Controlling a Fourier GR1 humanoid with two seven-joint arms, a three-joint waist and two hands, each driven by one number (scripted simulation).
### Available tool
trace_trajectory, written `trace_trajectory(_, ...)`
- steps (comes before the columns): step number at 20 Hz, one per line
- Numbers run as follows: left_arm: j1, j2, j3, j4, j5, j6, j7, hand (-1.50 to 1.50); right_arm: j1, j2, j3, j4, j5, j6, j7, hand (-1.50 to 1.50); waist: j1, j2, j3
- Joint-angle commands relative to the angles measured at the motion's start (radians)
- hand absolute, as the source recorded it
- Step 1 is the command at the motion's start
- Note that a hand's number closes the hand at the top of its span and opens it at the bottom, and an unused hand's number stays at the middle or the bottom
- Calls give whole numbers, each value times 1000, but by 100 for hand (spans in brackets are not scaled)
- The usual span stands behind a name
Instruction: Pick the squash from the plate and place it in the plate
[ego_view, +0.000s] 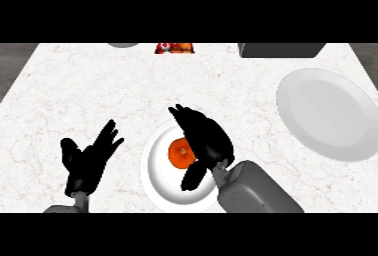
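While left robot hand (88, 159) rests at lower left of frame, fingers straight and spread, holding nothing, white marbled counter (88, 90) lies bare around it. Lower centre: small round white plate (164, 187) carrying orange round squash (179, 152). Right robot hand (203, 140) above plate, fingers extended over squash's right side, thumb below it, not closed on it. Right of frame: large round grey plate (328, 112), well apart.
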Motion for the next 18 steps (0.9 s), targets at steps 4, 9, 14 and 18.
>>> trace_trajectory(4,42,-28,-13,-11,-35,7,-6,0,72,17,54,46,137,-30,8,-150,-2,3,-3)
trace_trajectory(9,14,-31,27,54,-25,-34,-38,0,-75,17,10,146,74,-18,23,-150,2,4,-3)
trace_trajectory(14,8,-18,32,-17,-37,-30,49,0,-42,18,96,234,46,-116,-22,-150,4,4,-3)
trace_trajectory(18,81,-15,37,-61,-37,-55,9,0,-86,18,101,257,13,-93,-7,-150,6,3,-3)
